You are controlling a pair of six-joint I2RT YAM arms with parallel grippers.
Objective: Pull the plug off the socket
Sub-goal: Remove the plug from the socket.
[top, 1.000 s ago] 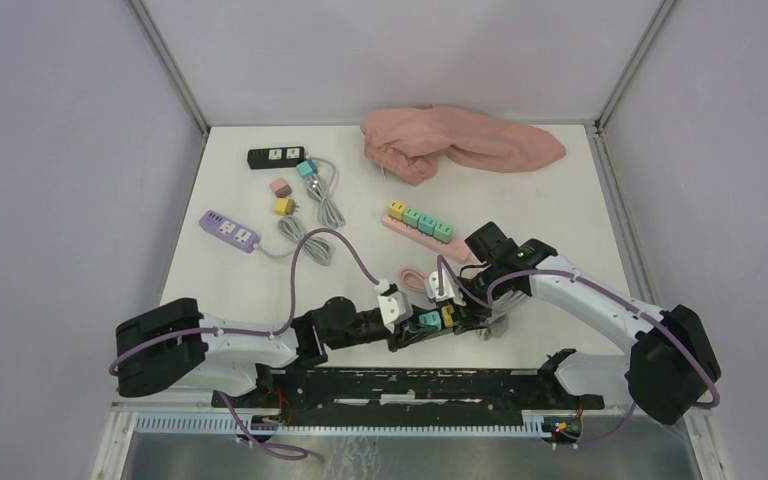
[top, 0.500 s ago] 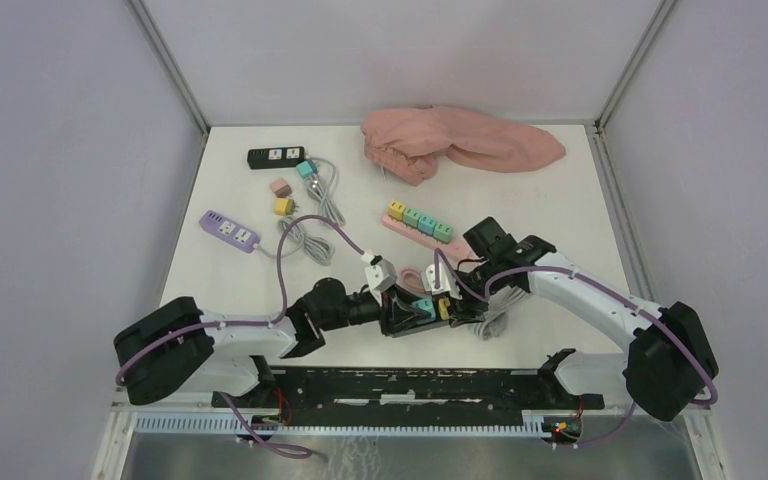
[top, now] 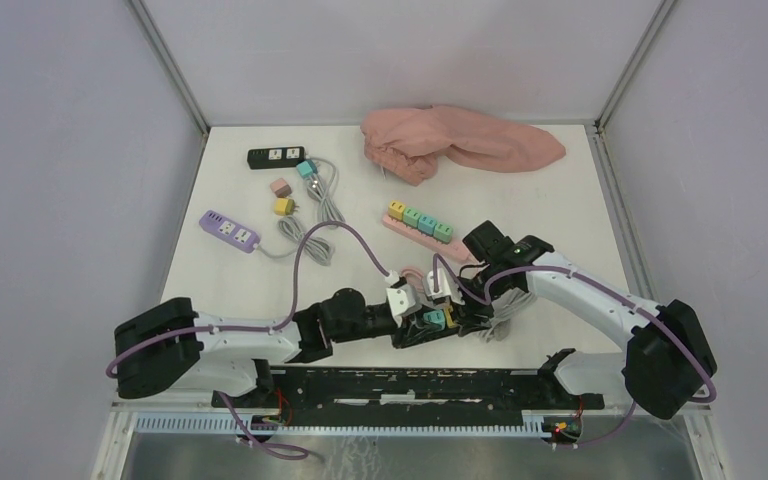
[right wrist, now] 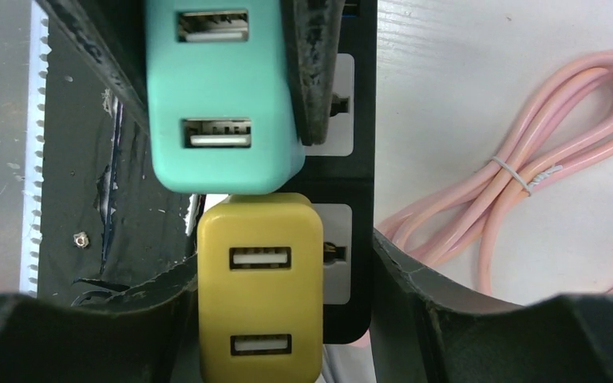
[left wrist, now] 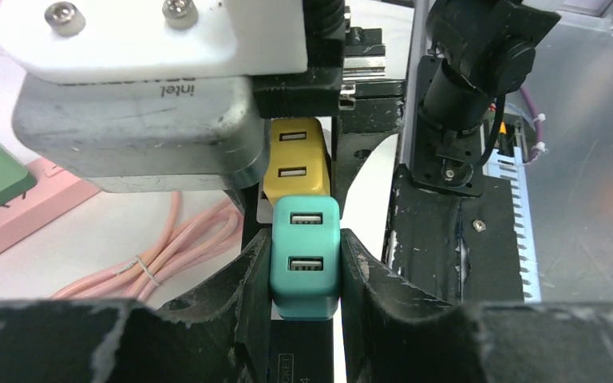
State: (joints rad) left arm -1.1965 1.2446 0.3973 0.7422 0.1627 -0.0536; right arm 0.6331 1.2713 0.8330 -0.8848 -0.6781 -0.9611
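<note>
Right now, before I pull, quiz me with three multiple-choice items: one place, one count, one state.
1. The pink cloth lies: A at the table's far edge; B under the left arm; C on the purple strip.
2. Plugs on the pink strip: A two; B four; C six.
3. The left gripper is: A open; B shut on the teal plug; C shut on a cable.
Key: A, bunched at the back; B, four in a row; B, fingers squeeze that plug on the black strip.
</note>
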